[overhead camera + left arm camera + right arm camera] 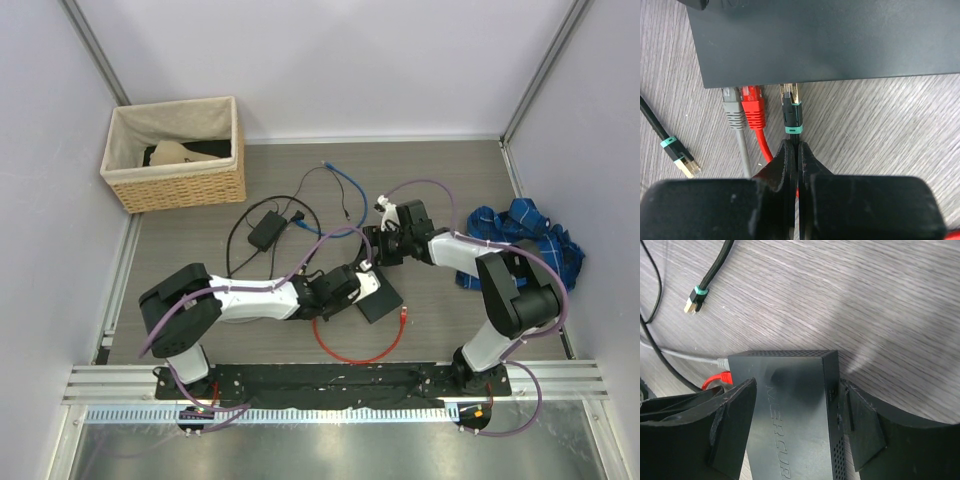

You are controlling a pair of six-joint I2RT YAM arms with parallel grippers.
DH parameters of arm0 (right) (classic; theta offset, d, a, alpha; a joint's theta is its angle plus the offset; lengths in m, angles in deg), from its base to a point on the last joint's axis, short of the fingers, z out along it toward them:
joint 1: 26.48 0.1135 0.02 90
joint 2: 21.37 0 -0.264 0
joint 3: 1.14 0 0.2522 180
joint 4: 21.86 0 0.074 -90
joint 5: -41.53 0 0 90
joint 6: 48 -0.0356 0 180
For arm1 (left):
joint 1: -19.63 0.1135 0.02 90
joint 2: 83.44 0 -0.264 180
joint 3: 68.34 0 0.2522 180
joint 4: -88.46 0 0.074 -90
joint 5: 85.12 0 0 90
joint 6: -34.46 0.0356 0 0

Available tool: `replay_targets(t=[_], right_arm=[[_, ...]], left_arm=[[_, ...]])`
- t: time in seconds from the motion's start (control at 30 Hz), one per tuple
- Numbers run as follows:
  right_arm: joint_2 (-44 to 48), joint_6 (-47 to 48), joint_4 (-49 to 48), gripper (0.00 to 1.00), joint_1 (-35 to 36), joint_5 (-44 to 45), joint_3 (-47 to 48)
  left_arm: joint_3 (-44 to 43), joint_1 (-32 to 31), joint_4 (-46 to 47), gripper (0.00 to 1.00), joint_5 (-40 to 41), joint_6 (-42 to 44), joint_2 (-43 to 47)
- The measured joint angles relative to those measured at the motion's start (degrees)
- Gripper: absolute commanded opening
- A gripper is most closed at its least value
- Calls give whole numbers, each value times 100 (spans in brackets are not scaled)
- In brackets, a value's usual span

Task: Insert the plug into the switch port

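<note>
Step in hand: final push of the plug [791, 114] into the switch [830, 40]. The left gripper [794, 150] is pinched fully closed on the black cable just behind the plug's teal band. The plug lies on the table [880, 125] with its metal tip at the switch's near edge, just right of the red plug [754, 107] and grey plug [732, 109], which already sit in their sockets. The port is hidden under the top edge, so the tip may be partly in; can't tell. The right gripper [799, 386] straddles the switch, jaws wide, a finger against each long side, bracing it. To do it well: keep the plug square to the switch face and level with the table, and push straight along the cable line. The hold is on the cable, not the plug body, so go slowly or the cable may buckle. The right arm must hold firm so the box doesn't slide back. Don't bump the red neighbour. A second loose plug [679, 156] lies off to the left, not needed. Containers: the wicker basket [175, 185] at far left, well apart from the work, holds something tan and something dark, unidentifiable. A crumpled blue checked cloth sits loose at right, in no container.
</note>
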Motion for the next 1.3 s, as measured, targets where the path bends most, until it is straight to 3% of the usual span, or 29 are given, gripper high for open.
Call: replay_targets(t=[0.23, 0.77, 1.3], right_arm=[[-111, -11, 39, 73, 13, -111, 116], [90, -1021, -837, 73, 442, 758, -326], [417, -1683, -1235, 73, 629, 1615, -741]], left_arm=[[7, 61, -39, 0, -90, -42, 39], [-605, 9, -881, 0, 20, -1392, -59], [-785, -76, -861, 0, 667, -2594, -437]])
